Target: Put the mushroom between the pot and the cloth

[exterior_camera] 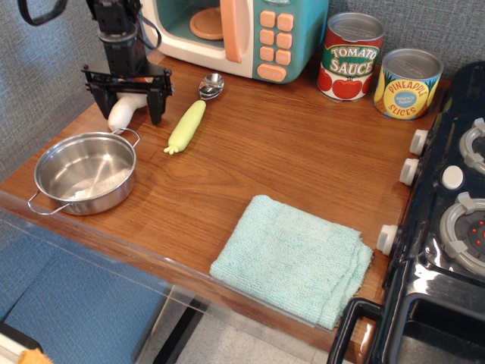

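Note:
The white mushroom [123,111] lies on its side at the back left of the wooden counter, just behind the steel pot [85,173]. My black gripper [127,106] is open and hangs right over the mushroom, one finger on each side of it, low near the counter. The teal cloth [292,260] lies folded at the front right of the counter, far from the gripper. Part of the mushroom is hidden behind the gripper's crossbar.
A metal spoon with a yellow-green handle lies right of the gripper. A toy microwave [242,34] stands behind. Tomato sauce can [351,57] and pineapple can [409,83] stand at the back right. A black stove [447,220] borders the right edge.

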`<action>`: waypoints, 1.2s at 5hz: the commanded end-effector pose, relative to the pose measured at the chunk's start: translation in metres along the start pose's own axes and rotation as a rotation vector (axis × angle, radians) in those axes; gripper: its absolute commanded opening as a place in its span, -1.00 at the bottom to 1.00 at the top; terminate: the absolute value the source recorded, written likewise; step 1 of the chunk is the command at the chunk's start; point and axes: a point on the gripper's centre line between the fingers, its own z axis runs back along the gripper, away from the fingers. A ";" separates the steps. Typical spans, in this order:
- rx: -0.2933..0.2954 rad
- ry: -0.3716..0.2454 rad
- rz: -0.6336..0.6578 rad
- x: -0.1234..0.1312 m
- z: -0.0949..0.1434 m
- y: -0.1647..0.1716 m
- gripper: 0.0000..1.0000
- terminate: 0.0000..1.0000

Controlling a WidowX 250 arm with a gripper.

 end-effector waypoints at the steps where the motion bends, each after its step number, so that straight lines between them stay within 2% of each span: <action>1: 0.001 -0.077 -0.024 0.007 0.025 -0.010 -1.00 -1.00; 2: -0.064 -0.206 -0.038 0.005 0.076 -0.030 -1.00 -1.00; 3: -0.116 -0.260 -0.086 -0.014 0.125 -0.062 -1.00 -1.00; 4: -0.159 -0.202 -0.171 -0.069 0.130 -0.092 -1.00 -1.00; 5: -0.149 -0.114 -0.204 -0.113 0.103 -0.106 -1.00 -1.00; 6: -0.099 -0.054 -0.206 -0.147 0.070 -0.094 -1.00 -1.00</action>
